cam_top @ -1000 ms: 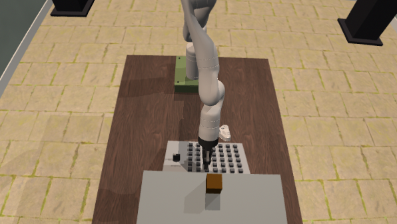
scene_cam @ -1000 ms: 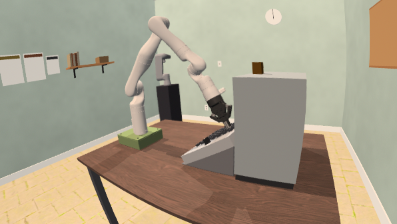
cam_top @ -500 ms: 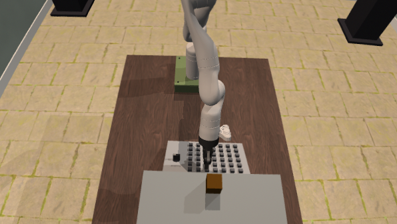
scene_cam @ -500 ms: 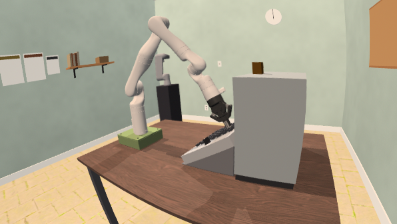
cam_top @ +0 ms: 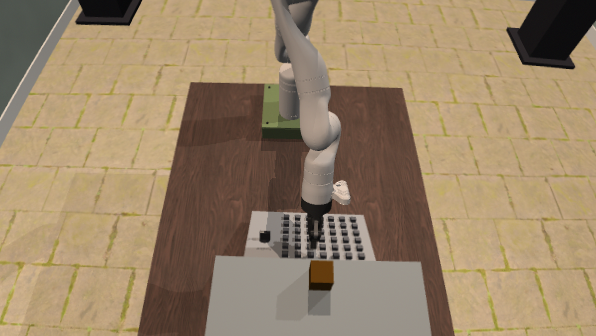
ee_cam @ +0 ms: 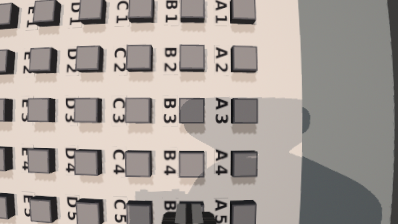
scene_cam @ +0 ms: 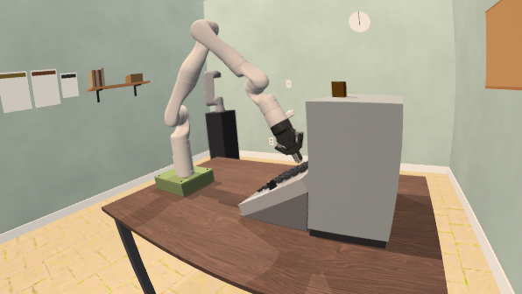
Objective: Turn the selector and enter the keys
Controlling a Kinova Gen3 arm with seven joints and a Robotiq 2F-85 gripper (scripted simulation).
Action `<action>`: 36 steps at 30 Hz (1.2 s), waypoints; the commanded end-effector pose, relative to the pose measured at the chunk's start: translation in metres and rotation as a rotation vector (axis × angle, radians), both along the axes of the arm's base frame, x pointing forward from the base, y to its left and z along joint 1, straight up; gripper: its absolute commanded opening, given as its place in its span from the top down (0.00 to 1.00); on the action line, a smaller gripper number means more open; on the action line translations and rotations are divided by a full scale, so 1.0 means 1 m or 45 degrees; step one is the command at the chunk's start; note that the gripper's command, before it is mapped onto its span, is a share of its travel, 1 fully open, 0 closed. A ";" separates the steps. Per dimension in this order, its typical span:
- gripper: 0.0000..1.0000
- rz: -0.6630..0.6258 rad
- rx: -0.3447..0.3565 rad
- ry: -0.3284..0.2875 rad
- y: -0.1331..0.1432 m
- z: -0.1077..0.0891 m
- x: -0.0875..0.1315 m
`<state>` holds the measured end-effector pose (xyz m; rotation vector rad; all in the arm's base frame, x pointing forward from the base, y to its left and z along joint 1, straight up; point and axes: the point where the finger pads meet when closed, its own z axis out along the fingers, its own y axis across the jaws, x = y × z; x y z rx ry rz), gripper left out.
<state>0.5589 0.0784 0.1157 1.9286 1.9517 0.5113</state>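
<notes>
From where I stood, the black two-finger gripper (cam_top: 314, 244) (scene_cam: 298, 158) (ee_cam: 189, 214), closed on nothing, hovered over the sloping pale keyboard panel (cam_top: 270, 220) (scene_cam: 273, 197) (ee_cam: 280, 75) beside the grey cabinet. It seemed to be among the keys, mapping or entering; the next move needed a clean, single-key press.

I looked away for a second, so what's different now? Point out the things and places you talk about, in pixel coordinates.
The gripper (cam_top: 313, 245) (scene_cam: 299, 160) (ee_cam: 189, 213) has lifted a little, up and away from the sloping keys (cam_top: 354, 219) (scene_cam: 286, 174) (ee_cam: 192, 164). It took hold of nothing and let go of nothing. The knob (cam_top: 264, 236) (scene_cam: 271, 185) and the brown block (cam_top: 321, 272) (scene_cam: 338, 89) stayed where they were.
</notes>
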 end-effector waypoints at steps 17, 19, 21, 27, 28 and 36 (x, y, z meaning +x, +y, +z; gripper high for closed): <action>0.90 -0.003 -0.010 -0.001 -0.006 0.012 -0.005; 0.90 -0.003 -0.010 -0.001 -0.006 0.012 -0.005; 0.90 -0.003 -0.010 -0.001 -0.006 0.012 -0.005; 0.90 -0.003 -0.010 -0.001 -0.006 0.012 -0.005; 0.90 -0.003 -0.010 -0.001 -0.006 0.012 -0.005; 0.90 -0.003 -0.010 -0.001 -0.006 0.012 -0.005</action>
